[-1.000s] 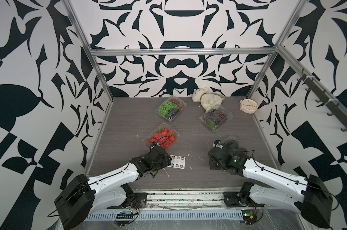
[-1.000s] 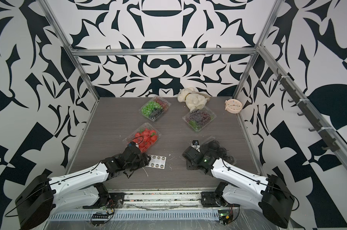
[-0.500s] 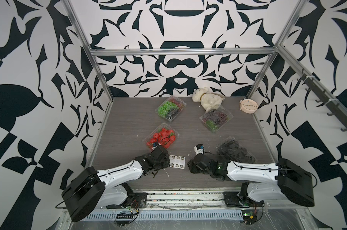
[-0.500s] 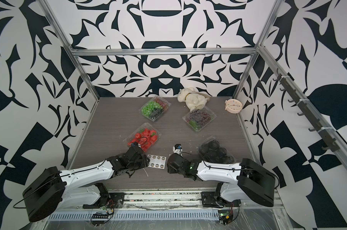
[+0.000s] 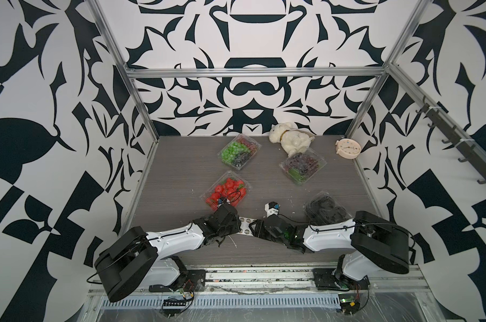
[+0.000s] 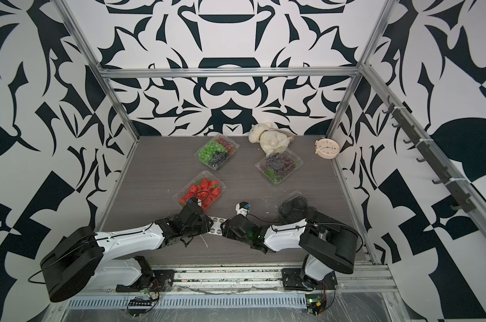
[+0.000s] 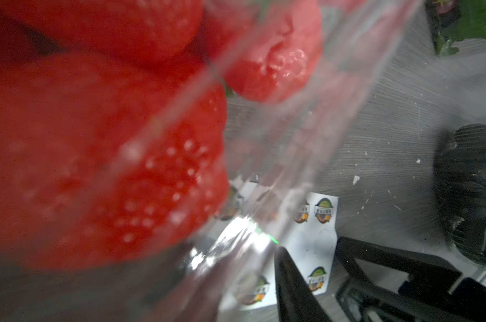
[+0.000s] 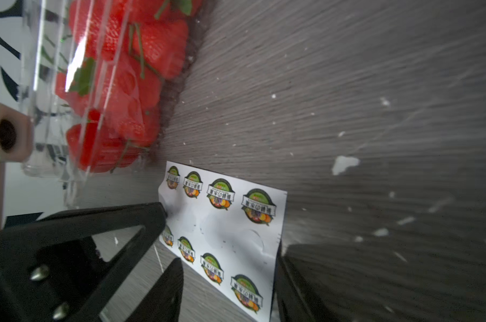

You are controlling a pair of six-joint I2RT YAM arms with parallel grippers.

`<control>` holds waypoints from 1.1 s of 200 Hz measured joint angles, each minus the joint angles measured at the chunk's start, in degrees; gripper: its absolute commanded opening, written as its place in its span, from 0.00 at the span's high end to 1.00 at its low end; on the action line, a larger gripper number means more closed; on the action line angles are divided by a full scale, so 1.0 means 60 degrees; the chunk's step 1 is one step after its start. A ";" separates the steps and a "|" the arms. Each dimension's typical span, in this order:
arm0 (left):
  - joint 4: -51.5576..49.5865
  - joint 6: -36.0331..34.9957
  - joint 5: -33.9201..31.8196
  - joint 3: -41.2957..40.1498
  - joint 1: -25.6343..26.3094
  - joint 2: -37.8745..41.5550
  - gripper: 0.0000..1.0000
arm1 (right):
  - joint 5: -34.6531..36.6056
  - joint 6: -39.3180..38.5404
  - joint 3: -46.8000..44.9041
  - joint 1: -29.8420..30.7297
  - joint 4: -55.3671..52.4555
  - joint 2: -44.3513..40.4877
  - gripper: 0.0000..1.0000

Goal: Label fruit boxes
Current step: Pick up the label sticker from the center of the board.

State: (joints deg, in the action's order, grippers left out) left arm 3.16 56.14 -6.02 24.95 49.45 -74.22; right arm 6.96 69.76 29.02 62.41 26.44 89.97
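Four clear fruit boxes lie on the grey table: strawberries [image 5: 227, 192] [image 6: 200, 191], green grapes [image 5: 239, 154], darker grapes [image 5: 303, 166] and black avocados [image 5: 326, 210]. A white sticker sheet [image 8: 222, 237] [image 5: 246, 224] lies flat between the two grippers, just in front of the strawberry box. My right gripper [image 8: 227, 259] [image 5: 255, 227] is open, its fingers standing either side of the sheet's near end. My left gripper [image 5: 237, 223] is at the sheet's other end; one finger [image 8: 152, 220] touches that edge. The left wrist view is mostly filled by the strawberry box [image 7: 110, 139] and hides the second finger.
A cream plush toy [image 5: 290, 138] and a small round clock [image 5: 347, 147] sit at the back right by the wall. Metal frame posts and patterned walls close in the table on three sides. Small white flecks dot the tabletop [image 8: 345, 163].
My right arm has swung left, from beside the avocado box to the sticker sheet's right end. My left gripper has stayed at the sheet's left end, edging slightly closer.
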 measured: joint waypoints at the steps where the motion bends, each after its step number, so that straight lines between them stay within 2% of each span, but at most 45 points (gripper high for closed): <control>1: 0.0007 0.0000 0.0004 0.0000 0.0000 -0.0004 0.67 | -0.0011 0.0015 0.0000 0.0000 0.0033 0.0015 0.44; 32: 0.0291 0.0011 0.0058 -0.0004 0.0000 -0.0142 0.67 | -0.0310 0.0353 -0.0033 0.0000 0.0911 0.0393 0.44; 40: 0.0328 0.0029 0.0076 -0.0004 0.0000 -0.0160 0.70 | -0.0361 0.0379 -0.0044 0.0000 0.1005 0.0433 0.44; 68: -0.0036 0.0033 -0.0095 0.0055 0.0000 -0.0015 0.69 | -0.0452 0.0433 -0.0055 -0.0004 0.1082 0.0470 0.45; 113: -0.1738 0.0248 -0.0634 -0.0095 0.0004 0.1883 0.67 | -0.0324 0.0339 -0.0098 -0.0004 0.0153 -0.0062 0.45; 141: -0.2106 0.0663 -0.1264 -0.0568 0.0004 0.2769 0.59 | -0.0204 0.0211 -0.0098 -0.0004 -0.0452 -0.0350 0.45; 151: -0.2065 0.0812 -0.1413 -0.0820 0.0004 0.2929 0.53 | -0.0182 0.0142 -0.0098 -0.0004 -0.0572 -0.0408 0.45; 170: -0.1800 0.1020 -0.1592 -0.1446 0.0004 0.3140 0.51 | -0.0157 0.0066 -0.0098 0.0000 -0.0674 -0.0448 0.44; 220: 0.0066 0.1213 -0.1708 -0.2412 0.0004 0.3282 0.51 | -0.0124 -0.0018 -0.0029 0.0007 -0.0597 -0.0321 0.44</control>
State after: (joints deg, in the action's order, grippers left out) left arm 3.55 63.42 -16.27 10.48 49.47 -54.52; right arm 6.22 69.65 28.84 62.46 22.85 88.05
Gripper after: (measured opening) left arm 0.493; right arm 0.557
